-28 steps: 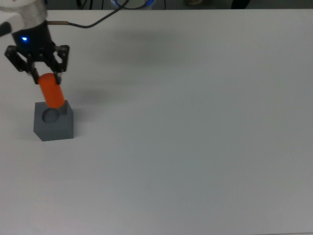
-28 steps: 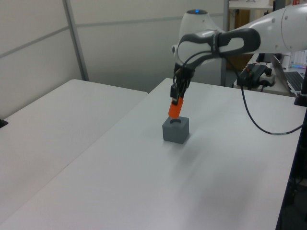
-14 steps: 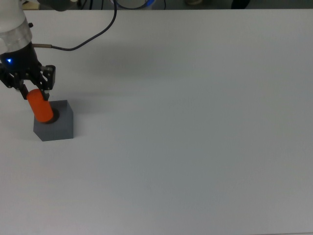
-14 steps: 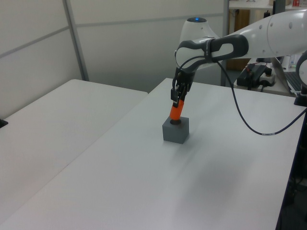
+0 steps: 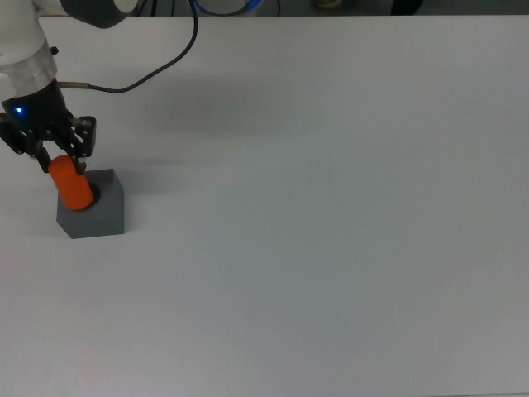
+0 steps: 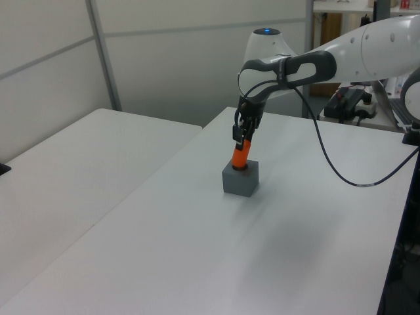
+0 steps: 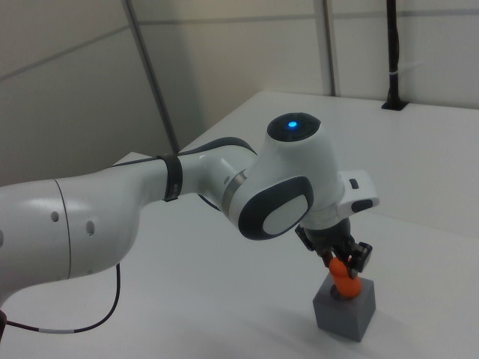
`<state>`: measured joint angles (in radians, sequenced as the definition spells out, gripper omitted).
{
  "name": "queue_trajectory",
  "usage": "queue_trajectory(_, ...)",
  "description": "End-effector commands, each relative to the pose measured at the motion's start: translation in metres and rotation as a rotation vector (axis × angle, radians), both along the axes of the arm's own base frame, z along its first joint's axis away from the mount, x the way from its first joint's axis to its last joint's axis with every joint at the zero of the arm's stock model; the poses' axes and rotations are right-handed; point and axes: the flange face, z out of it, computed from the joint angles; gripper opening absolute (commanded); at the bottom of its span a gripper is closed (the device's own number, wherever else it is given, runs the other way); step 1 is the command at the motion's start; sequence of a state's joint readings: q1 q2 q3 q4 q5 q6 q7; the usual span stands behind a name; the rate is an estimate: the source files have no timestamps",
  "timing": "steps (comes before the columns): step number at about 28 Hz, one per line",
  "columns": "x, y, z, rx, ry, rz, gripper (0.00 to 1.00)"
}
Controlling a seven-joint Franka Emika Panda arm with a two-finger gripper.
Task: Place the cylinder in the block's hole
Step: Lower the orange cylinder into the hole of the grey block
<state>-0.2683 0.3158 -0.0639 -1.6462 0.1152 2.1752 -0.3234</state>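
The grey block (image 5: 92, 214) (image 6: 241, 178) (image 7: 345, 311) sits on the white table at the top view's left. The orange cylinder (image 5: 70, 184) (image 6: 240, 157) (image 7: 343, 280) leans over the block's top face, its lower end at or in the hole (image 5: 91, 195), which it mostly hides. My gripper (image 5: 58, 161) (image 6: 241, 136) (image 7: 343, 258) is tilted, above the block's far edge, shut on the cylinder's upper end.
A black cable (image 5: 140, 70) trails from the arm across the table's far side in the top view. A second white table (image 6: 72, 164) stands at the left view's left. The left view's right shows equipment (image 6: 354, 102) beyond the table.
The gripper carried the cylinder from beside the block's far edge to above the hole and lowered it; over the last half second it sank slightly further.
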Motion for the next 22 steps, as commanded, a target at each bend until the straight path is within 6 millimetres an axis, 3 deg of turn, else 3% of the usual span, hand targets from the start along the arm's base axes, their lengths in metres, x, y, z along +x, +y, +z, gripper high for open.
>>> queue_trajectory(1,0.005,0.004,-0.001,0.015,-0.003,-0.010,0.00)
queue_trajectory(22,-0.008,0.021,-0.012,0.058,0.125,0.038,0.00)
